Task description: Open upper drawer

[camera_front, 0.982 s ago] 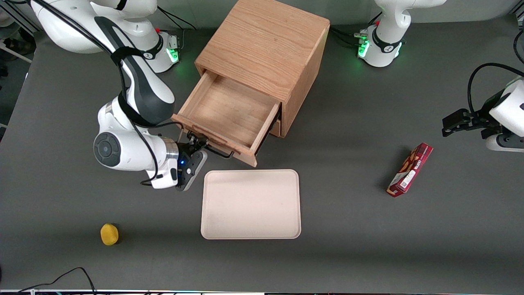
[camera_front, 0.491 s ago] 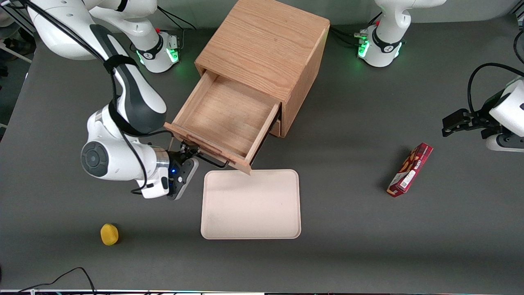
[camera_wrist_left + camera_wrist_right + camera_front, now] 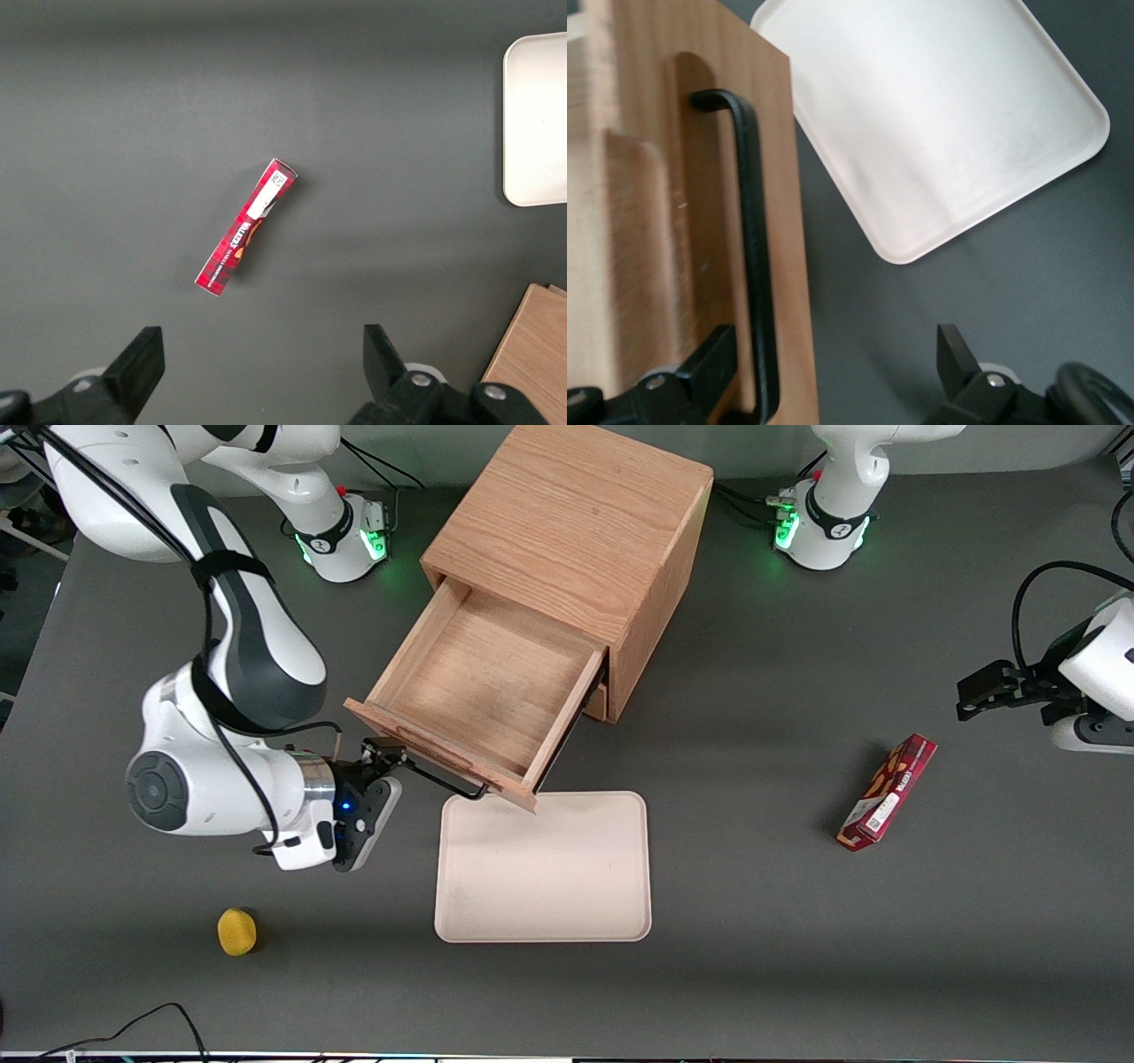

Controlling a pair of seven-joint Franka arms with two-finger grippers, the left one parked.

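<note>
The dark grey tabletop (image 3: 762, 974) carries everything. Largest on it is the box-shaped oak cabinet (image 3: 576, 514), standing near the edge farthest from the front camera, about midway along that edge. The upper drawer (image 3: 483, 686) is pulled well out of the cabinet toward the front camera, its shallow plain-wood tray bare inside. Its front panel (image 3: 700, 230) carries a thin black wire handle (image 3: 443, 779), and the corner of the panel overhangs the edge of the tray below it.

The cream tray (image 3: 542, 868) lies flat in the middle of the tabletop, nearer the front camera than the cabinet.

The right arm's claw (image 3: 383, 751) sits at the handle's end that lies toward the working arm's end of the tabletop. In the wrist view its two fingers stand apart, one against the drawer front beside the handle (image 3: 753, 257), the other clear of it over the tabletop, so the claw (image 3: 833, 376) is open.

A red snack box (image 3: 888, 792) lies toward the parked arm's end of the tabletop, well apart from the tray.

A small yellow object (image 3: 236, 932) sits near the working arm's corner closest to the front camera.
</note>
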